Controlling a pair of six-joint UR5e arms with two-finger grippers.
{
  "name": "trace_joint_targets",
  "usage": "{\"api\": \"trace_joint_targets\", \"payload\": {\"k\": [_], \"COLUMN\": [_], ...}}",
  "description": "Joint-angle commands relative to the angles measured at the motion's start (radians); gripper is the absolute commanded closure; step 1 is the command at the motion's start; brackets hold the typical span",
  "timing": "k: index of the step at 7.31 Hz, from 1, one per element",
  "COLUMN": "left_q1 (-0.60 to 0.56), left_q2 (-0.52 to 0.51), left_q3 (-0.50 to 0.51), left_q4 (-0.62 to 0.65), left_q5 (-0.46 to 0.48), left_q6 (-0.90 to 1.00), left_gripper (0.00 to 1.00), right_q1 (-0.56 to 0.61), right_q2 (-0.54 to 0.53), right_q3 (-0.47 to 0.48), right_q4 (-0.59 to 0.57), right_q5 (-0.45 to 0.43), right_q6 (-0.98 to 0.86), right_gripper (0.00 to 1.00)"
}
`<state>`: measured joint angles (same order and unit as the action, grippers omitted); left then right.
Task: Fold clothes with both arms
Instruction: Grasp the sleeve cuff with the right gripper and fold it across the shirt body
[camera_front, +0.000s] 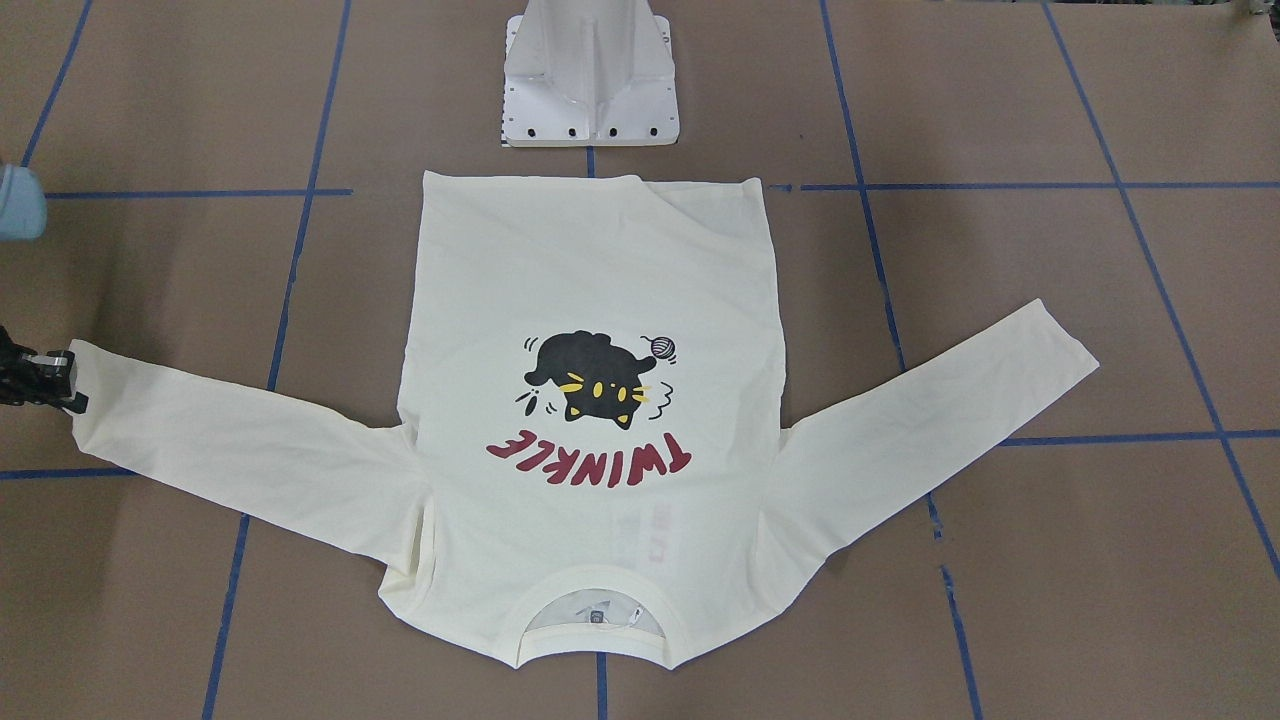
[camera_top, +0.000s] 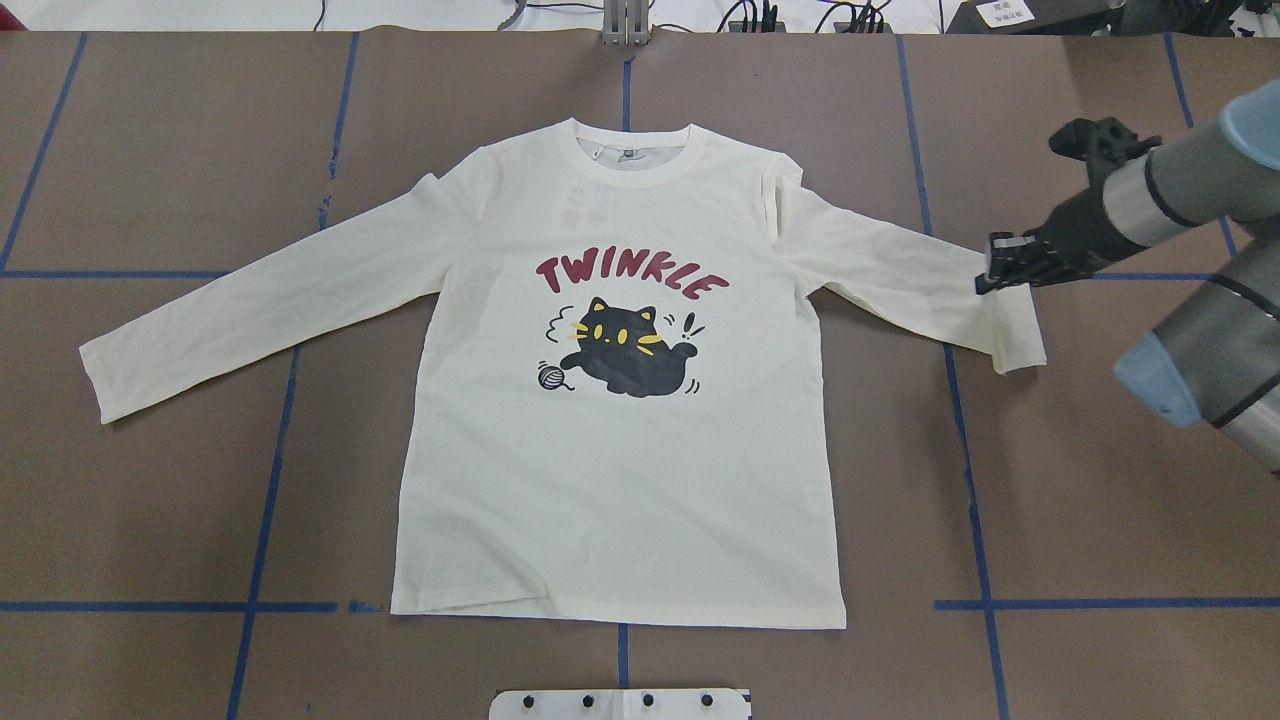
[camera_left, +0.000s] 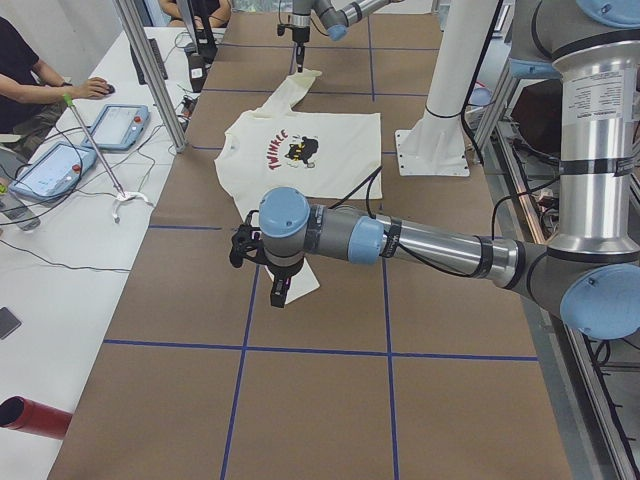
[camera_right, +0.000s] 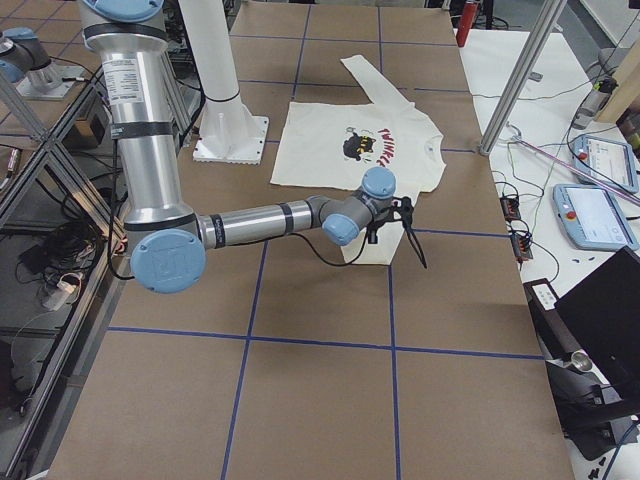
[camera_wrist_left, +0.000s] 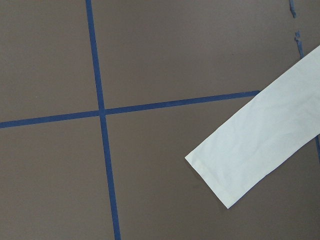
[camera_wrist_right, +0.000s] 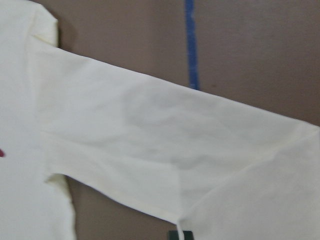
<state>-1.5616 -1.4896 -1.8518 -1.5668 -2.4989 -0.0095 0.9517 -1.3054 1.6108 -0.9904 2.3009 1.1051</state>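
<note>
1. The left pincer hangs near the left cuff; it is open and empty.
2. The shirt lies flat on the desk, with no fold made.
3. The right pincer is at the right cuff; it grips the cloth.

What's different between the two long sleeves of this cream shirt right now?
The sleeve on the robot's right has the right arm's black pincer at its cuff. The sleeve on the robot's left lies untouched, with the left arm's pincer hanging above it. The right sleeve shows a fold by the shoulder, while the left one joins smoothly. Both are cream, long and spread sideways on the brown table.
</note>
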Motion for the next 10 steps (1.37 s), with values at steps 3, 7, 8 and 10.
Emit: {"api": "trace_joint_targets", "payload": {"k": [3,7,8,10], "left_q1": [0.0,0.0,0.0,0.003], "left_q2": [0.0,0.0,-0.001,-0.005], "left_q3": [-0.015,-0.026,-0.026,-0.024], "left_q4": [-0.002,-0.002,-0.002,-0.024], "left_q5": [-0.003,-0.002,-0.002,-0.003], "left_q6": [-0.007,-0.006,-0.006,-0.038], "left_gripper": [0.0,0.0,0.0,0.0], "right_q1": [-0.19,-0.471,-0.487,-0.504], "right_q2": [0.684,0.919,0.948,0.991], "right_q3": [-0.182,-0.607,-0.659,-0.689], "right_q4": [-0.295,-0.039,-0.03,-0.028], "right_q5": [-0.234,-0.59,-0.612,-0.64], "right_q6": [0.378,0.38,0.38,0.381], "right_gripper": [1.0,1.0,0.38,0.01]}}
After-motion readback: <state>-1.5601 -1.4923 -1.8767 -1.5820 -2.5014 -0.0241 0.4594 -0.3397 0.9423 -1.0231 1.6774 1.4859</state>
